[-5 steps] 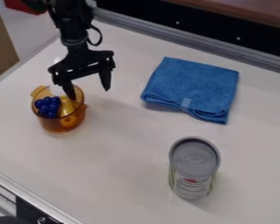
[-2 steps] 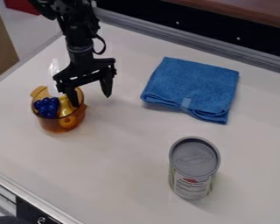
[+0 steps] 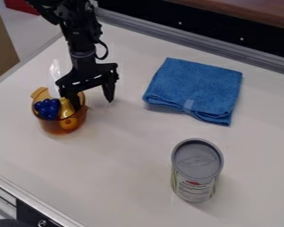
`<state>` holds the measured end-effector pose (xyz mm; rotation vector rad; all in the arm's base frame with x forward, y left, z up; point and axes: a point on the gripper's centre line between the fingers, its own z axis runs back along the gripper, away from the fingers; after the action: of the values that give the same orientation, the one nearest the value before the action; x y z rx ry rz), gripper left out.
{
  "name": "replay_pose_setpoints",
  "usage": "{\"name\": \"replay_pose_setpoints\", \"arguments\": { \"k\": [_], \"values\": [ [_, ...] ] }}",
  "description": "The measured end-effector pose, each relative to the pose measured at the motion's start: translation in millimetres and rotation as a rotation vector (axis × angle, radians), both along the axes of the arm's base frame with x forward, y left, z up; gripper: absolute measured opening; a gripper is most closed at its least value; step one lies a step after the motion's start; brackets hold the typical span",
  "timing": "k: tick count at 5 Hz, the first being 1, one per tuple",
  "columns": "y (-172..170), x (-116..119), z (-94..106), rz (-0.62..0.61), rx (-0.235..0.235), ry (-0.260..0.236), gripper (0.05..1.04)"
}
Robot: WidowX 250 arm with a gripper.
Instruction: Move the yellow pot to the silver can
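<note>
The black gripper (image 3: 93, 105) stands open over the right rim of the pot, one finger inside the pot and the other outside to its right. The pot (image 3: 54, 127) is see-through amber-yellow, at the left of the table, holding blue grapes (image 3: 47, 108), a yellow piece (image 3: 66, 107) and an orange piece (image 3: 69, 123). Upright at the lower right is the silver can (image 3: 197, 170), well apart from the pot.
A folded blue cloth (image 3: 195, 90) lies at the upper right of the white table (image 3: 126, 155). A metal rail (image 3: 191, 40) runs along the far edge, and another edge crosses the lower left corner.
The gripper has come down, so one finger now dips deeper into the pot beside its right wall. Pot, can and cloth have stayed in place.
</note>
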<state>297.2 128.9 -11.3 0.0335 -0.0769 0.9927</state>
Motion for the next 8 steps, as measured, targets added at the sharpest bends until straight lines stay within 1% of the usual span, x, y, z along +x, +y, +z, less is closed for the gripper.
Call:
{"name": "replay_pose_setpoints", "arguments": {
  "k": [1, 2, 3, 4, 5, 6, 7, 8],
  "values": [
    [-1.0, -0.6, -4.4, -0.002, 0.014, -0.005, 0.967],
    [-3.8, -3.7, -8.2, -0.028, -0.009, 0.03, 0.764],
    [-4.0, -2.9, -8.6, -0.047, -0.021, 0.046, 0.47],
    [-1.9, -2.4, -8.8, -0.058, -0.007, 0.042, 0.227],
    [-1.4, -3.6, -9.2, -0.089, 0.001, 0.05, 0.083],
    [-2.5, -4.1, -8.7, -0.156, 0.04, 0.078, 0.061],
    [-12.2, -9.0, -8.2, -0.292, 0.092, 0.106, 0.061],
    [-23.8, -9.6, 1.7, -0.362, 0.105, 0.099, 0.061]
  ]
}}
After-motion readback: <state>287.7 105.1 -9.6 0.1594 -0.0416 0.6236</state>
